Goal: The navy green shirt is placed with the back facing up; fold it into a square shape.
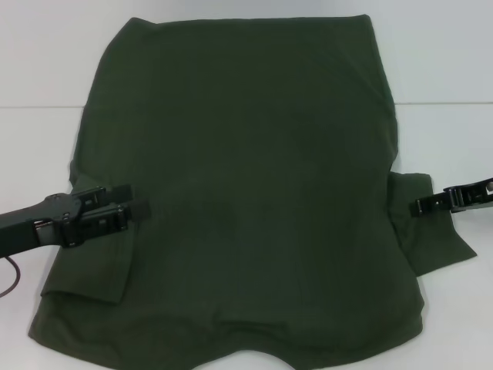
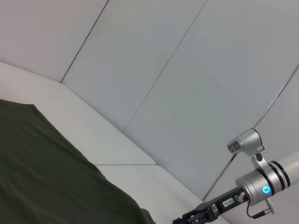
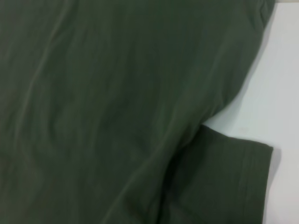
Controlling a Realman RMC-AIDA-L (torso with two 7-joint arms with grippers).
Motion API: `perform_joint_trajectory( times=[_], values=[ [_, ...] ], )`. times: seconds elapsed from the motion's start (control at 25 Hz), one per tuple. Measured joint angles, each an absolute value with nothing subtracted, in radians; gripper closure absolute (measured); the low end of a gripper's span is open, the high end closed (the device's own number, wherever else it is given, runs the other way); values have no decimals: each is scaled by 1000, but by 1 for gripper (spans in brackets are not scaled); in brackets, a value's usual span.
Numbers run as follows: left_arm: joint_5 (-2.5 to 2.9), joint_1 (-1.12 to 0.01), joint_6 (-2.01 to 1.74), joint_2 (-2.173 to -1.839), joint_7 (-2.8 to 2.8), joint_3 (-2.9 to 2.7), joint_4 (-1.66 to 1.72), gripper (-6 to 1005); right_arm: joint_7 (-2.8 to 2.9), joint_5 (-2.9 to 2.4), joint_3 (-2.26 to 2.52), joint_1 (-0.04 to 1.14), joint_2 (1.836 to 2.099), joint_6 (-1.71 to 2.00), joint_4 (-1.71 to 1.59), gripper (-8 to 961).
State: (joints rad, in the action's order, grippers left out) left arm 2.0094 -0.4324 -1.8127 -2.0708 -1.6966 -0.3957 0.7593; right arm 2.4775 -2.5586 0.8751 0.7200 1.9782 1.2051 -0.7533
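The dark green shirt [image 1: 246, 177] lies spread flat on the white table [image 1: 38, 62], plain back up, hem toward the far side. My left gripper [image 1: 129, 202] is over the shirt's left sleeve area, its fingers apart, with a flap of fabric [image 1: 92, 262] lying folded inward just below it. My right gripper [image 1: 418, 206] is over the outer half of the right sleeve [image 1: 431, 231], which sticks out flat. The right wrist view shows the shirt's body [image 3: 103, 102] and that sleeve [image 3: 224, 182]. The left wrist view shows a shirt edge [image 2: 42, 172] and the right gripper [image 2: 196, 217] far off.
The white table shows bare around the shirt on the left [image 1: 31, 146] and right [image 1: 454, 146], and in the right wrist view [image 3: 280, 84]. A seam line [image 1: 38, 105] crosses the table. A dark cable [image 1: 9, 281] hangs by the left arm.
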Motion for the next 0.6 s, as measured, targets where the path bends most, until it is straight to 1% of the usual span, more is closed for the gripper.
perform_joint_trajectory(
  times=[0.16, 0.24, 0.44, 0.6],
  values=[
    [2009, -434, -1812, -2071, -1697, -396, 759, 188, 2475, -2560, 889, 716, 1984, 1189, -752, 183],
    [2009, -434, -1811, -2071, -1697, -391, 759, 188, 2462, -2561, 891, 716, 1992, 1187, -752, 184],
    [2009, -434, -1810, -2071, -1697, -384, 759, 188, 2451, -2562, 892, 715, 2002, 1177, -752, 187],
    [2009, -433, -1810, -2071, -1697, -383, 759, 188, 2442, -2552, 888, 715, 2008, 1190, -755, 189]
  ],
)
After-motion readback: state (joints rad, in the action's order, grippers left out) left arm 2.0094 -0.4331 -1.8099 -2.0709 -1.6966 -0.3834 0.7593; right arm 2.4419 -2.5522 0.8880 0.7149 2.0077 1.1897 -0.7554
